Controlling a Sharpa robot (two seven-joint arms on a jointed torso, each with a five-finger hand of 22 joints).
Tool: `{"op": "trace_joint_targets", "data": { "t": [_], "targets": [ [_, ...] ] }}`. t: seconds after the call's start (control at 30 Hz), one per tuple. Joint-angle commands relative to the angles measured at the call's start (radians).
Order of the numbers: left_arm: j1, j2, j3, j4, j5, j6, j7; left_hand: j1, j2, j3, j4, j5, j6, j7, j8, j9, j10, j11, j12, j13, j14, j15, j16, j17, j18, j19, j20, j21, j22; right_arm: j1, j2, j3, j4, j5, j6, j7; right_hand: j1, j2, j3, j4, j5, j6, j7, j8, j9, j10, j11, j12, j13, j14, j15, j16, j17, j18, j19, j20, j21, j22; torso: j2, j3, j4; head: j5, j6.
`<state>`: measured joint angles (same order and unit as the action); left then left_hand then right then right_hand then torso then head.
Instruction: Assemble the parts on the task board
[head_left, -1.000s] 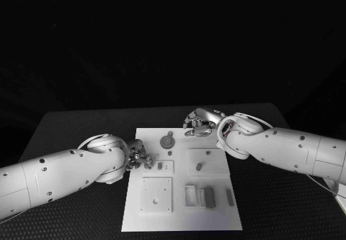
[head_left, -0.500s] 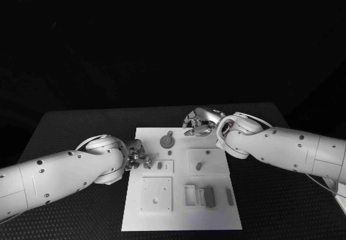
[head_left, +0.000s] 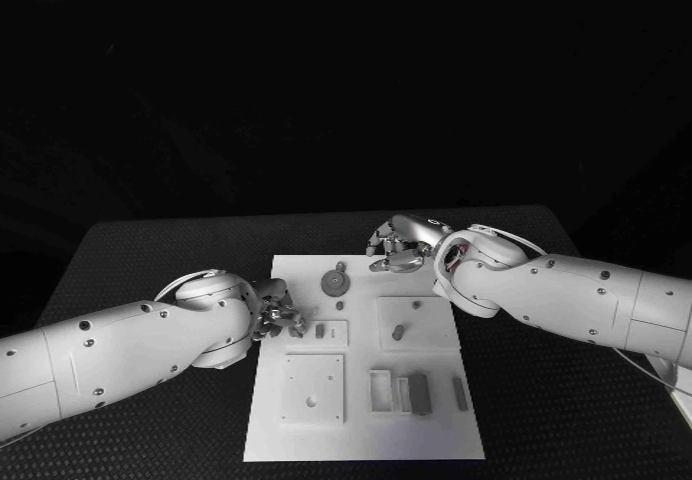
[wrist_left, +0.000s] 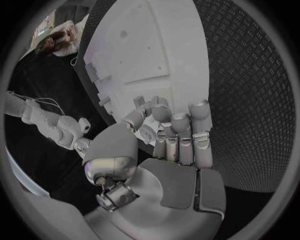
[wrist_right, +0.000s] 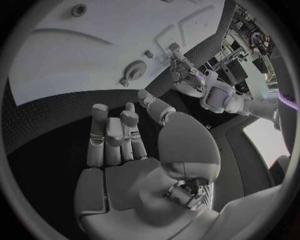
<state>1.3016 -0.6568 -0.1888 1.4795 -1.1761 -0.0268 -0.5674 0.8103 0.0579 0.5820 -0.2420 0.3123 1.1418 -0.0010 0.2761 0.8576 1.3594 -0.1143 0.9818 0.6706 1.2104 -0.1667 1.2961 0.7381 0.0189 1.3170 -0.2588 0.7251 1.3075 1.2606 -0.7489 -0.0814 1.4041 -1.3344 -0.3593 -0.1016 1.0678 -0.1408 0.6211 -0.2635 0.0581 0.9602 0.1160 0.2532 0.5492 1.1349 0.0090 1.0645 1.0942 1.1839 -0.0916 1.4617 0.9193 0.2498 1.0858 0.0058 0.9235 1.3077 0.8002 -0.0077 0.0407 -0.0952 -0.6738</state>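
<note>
Left hand (head_left: 274, 318) sits at the left edge of the white board (head_left: 433, 440), fingers curled in over the board rim. In the left wrist view the fingers (wrist_left: 181, 132) are bunched together with tips bent toward the thumb; can't tell whether they pinch anything. A small upright peg (head_left: 320, 331) stands on a raised square tile just beside those fingertips, apart from them

Right hand (head_left: 398, 244) hangs over the board's far edge, fingers curled loosely. Right wrist view shows its fingers (wrist_right: 112, 137) half folded over the palm, nothing in them, above dark table (head_left: 144, 260) just off the board edge. The round disc part (head_left: 335, 284) lies on the board near those fingertips, not touched; same disc (wrist_right: 134, 70) shows beyond the fingertips in the right wrist view

Another short peg (head_left: 397, 332) stands tilted on the square tile between the two hands. Nearer the robot: a flat square plate (head_left: 313, 390) with a hole, and a grey block (head_left: 420, 394) beside a white open frame
</note>
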Motion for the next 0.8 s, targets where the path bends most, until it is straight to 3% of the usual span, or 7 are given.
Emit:
{"op": "trace_joint_targets", "data": {
  "t": [0.03,0.33,0.8],
  "targets": [
    [-0.006,0.004,-0.001,-0.002,-0.025,-0.003,0.004,0.007,0.02,0.042,-0.034,-0.001,0.027,-0.022,0.263,-0.001,0.018,-0.015,0.0,-0.001,0.014,-0.011,0.002,0.001,0.026,0.004,-0.005,0.003,0.019,-0.001,0.0,0.0,0.001,-0.002,0.01,0.009,-0.006,0.0,0.002,0.003,-0.001,0.0,0.007,-0.004,0.0,-0.005,0.002,0.004,-0.001,-0.003,-0.002,-0.005,0.001,0.012,0.002,-0.006,-0.006,0.015,0.0,0.0002,-0.0003,-0.001,0.001],
    [-0.009,0.004,-0.001,-0.003,-0.038,-0.013,0.004,0.005,0.024,0.043,-0.035,-0.004,0.026,-0.022,0.264,-0.002,0.018,-0.015,-0.001,-0.002,0.014,-0.011,0.001,0.001,0.026,0.004,-0.005,0.003,0.018,-0.001,-0.001,0.0,0.002,-0.002,0.011,0.009,-0.006,0.0,0.002,0.003,-0.001,0.0,0.007,-0.004,0.0,-0.005,0.002,0.004,-0.001,-0.003,-0.002,-0.005,0.001,0.012,0.002,-0.006,-0.006,0.015,0.0,0.0009,-0.0007,-0.001,0.002],
    [-0.009,0.004,-0.001,0.0,-0.062,0.043,-0.012,0.003,0.026,0.043,-0.038,-0.005,0.025,-0.022,0.265,-0.002,0.018,-0.015,-0.002,-0.002,0.015,-0.011,0.0,0.001,0.027,0.004,-0.005,0.004,0.018,-0.001,-0.002,0.0,0.002,-0.002,0.012,0.009,-0.006,0.0,0.002,0.002,-0.001,0.0,0.007,-0.004,0.0,-0.005,0.002,0.004,-0.001,-0.003,-0.002,-0.005,0.001,0.012,0.002,-0.006,-0.006,0.015,0.0,0.0005,-0.0002,-0.001,0.001]
  ]
}}
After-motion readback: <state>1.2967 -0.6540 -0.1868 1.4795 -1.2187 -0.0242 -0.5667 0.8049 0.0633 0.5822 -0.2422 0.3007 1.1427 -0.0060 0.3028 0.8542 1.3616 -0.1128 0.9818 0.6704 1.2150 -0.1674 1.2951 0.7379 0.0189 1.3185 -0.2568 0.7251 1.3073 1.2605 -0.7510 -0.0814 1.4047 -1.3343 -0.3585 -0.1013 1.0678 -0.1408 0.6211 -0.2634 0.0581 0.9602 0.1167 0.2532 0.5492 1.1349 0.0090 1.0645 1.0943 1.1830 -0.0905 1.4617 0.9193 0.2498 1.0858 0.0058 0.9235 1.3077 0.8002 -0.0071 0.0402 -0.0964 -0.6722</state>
